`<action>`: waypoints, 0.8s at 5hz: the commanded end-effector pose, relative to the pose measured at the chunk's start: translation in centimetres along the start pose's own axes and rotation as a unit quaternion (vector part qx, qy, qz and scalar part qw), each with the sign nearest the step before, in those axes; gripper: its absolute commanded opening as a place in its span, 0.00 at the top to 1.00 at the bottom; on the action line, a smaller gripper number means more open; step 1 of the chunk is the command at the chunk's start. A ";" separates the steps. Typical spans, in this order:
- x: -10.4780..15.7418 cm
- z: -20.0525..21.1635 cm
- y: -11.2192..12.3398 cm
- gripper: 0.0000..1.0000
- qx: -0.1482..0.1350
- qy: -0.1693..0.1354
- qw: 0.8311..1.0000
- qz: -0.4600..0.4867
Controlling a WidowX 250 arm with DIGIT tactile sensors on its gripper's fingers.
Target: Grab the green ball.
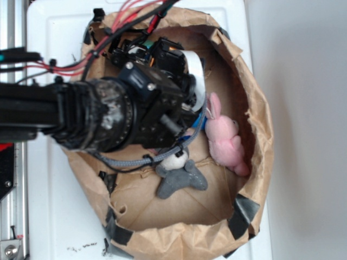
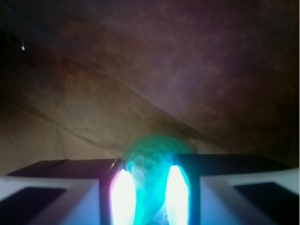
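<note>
My gripper [image 2: 150, 187] is down inside the brown paper bag [image 1: 255, 162], and the wrist view shows the green ball [image 2: 151, 154] sitting right between my two fingers [image 2: 61, 187]. Finger inner faces glow bright white-teal on both sides of the ball, pressing against it or nearly so. I read this as clamped on the ball; the ball fills the whole gap. Ball surface looks mottled, mint-green, lower part blown out by glare. Behind the ball only creased brown paper, dim and reddish toward the top.

Exterior view: my black arm [image 1: 81, 116] comes in from the left and covers the middle of the bag. A bit of the ball itself shows past the gripper in this view, near the bag's upper rim, but my fingertips are not visible here. Red and black cables [image 1: 130, 16] run over the bag's upper rim. A pink plush rabbit [image 1: 225, 138] lies against the bag's right inner wall, near my wrist but apart from it. A grey plush toy [image 1: 179, 179] with a white head lies on the bag floor just beside my wrist's lower edge. Black tape patches [image 1: 244, 208] sit on the bag's lower rim. The bag rests on a white table [image 1: 49, 216].
</note>
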State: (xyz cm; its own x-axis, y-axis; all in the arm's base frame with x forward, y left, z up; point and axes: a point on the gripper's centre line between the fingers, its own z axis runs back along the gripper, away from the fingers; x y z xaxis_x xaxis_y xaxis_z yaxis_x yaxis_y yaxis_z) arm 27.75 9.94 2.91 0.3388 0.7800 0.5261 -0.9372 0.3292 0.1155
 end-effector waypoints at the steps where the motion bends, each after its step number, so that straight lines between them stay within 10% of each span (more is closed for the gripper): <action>1: 2.8 0.4 1.3 1.00 -0.047 0.055 0.997 -0.018; 2: 3.2 5.7 0.8 1.00 -0.118 0.103 0.985 -0.066; 4: 5.5 14.6 1.1 1.00 -0.152 0.172 0.961 -0.156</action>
State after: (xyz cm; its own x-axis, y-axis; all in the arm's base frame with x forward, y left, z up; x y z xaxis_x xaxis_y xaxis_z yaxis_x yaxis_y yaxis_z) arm 27.37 5.35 15.80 0.6628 0.7370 0.1324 -0.7418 0.6703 -0.0176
